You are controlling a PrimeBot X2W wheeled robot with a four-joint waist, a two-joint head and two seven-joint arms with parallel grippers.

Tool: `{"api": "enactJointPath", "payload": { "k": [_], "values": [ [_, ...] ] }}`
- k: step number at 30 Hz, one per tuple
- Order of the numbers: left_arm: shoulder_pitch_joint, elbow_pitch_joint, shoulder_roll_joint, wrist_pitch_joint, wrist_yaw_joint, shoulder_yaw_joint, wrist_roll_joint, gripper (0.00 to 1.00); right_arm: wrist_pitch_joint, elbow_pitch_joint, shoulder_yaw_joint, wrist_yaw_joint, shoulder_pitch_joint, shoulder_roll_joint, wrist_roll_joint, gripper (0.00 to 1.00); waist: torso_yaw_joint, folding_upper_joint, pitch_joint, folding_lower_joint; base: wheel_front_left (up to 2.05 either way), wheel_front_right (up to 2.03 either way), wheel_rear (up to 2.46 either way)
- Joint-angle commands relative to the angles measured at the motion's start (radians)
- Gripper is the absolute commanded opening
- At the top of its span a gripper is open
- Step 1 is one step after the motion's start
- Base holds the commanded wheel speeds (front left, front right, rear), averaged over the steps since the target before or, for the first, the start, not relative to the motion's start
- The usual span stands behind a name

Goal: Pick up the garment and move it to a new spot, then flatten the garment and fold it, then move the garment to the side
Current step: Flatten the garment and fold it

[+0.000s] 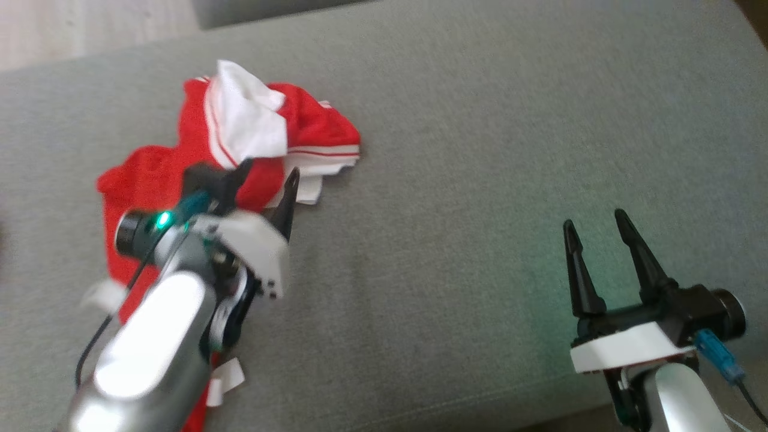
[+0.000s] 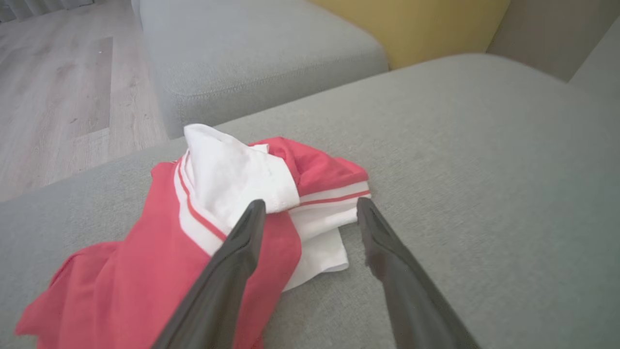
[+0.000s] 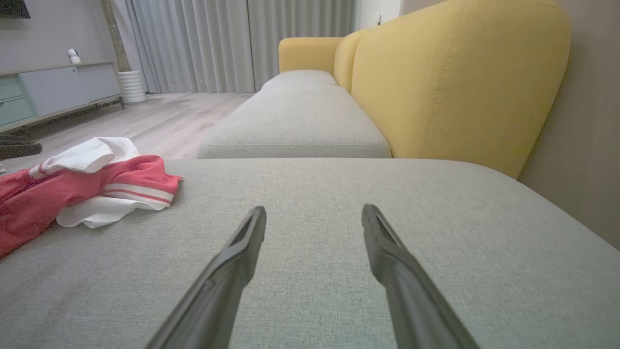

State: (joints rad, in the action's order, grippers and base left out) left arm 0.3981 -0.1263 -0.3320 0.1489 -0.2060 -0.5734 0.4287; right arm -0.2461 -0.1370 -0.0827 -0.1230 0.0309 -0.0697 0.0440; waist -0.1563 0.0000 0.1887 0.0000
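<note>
While the red and white garment [image 1: 150,177] lay crumpled on the left of the grey sofa cushion [image 1: 480,150], the left end effector [image 1: 270,169] hung over it, fingers spread, holding nothing; the right end effector [image 1: 593,219], also open, stood over bare cushion, well apart.

sofa cushion [image 3: 339,252] grey | backrest [image 3: 450,87] yellow | floor [image 3: 160,116] pale wood | curtains [image 3: 193,43] grey, drawn | cabinet [image 3: 58,92] by wall

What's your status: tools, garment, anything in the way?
Left tool open above garment, nothing held. Right tool open over grey cushion. Garment crumpled, not folded. No obstruction seen.
</note>
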Motion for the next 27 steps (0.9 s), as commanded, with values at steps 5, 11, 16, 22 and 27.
{"api": "enactJointPath", "payload": {
  "k": [5, 11, 16, 22, 27],
  "values": [
    [0.213, -0.233, 0.011, -0.038, 0.028, -0.013, -0.095, 1.0, -0.013, 0.024, -0.035, -0.008, 0.054, 0.007, 0.003, 1.0, -0.071, 0.0, 0.076, 0.0, 0.0, 0.0, 0.0],
    [0.3, -0.403, 0.022, -0.077, 0.008, -0.036, -0.155, 1.0, -0.015, 0.011, -0.034, -0.008, 0.063, 0.01, 0.005, 1.0, -0.089, 0.0, 0.082, 0.0, 0.0, 0.0, 0.0],
    [0.329, -0.498, 0.033, -0.116, 0.004, -0.031, -0.152, 1.0, -0.015, 0.01, -0.031, -0.008, 0.061, 0.013, 0.005, 1.0, -0.093, 0.0, 0.072, 0.0, 0.0, 0.0, 0.0],
    [0.347, -0.551, 0.056, -0.15, 0.022, -0.021, -0.119, 0.22, -0.015, 0.016, -0.024, -0.008, 0.049, 0.016, 0.003, 1.0, -0.078, 0.0, 0.058, 0.0, 0.0, 0.0, 0.0],
    [0.36, -0.567, 0.073, -0.174, 0.037, -0.013, -0.095, 0.02, -0.016, 0.014, -0.027, -0.008, 0.051, 0.017, 0.003, 1.0, -0.072, 0.0, 0.053, 0.0, 0.0, 0.0, 0.0]
  ]
}}
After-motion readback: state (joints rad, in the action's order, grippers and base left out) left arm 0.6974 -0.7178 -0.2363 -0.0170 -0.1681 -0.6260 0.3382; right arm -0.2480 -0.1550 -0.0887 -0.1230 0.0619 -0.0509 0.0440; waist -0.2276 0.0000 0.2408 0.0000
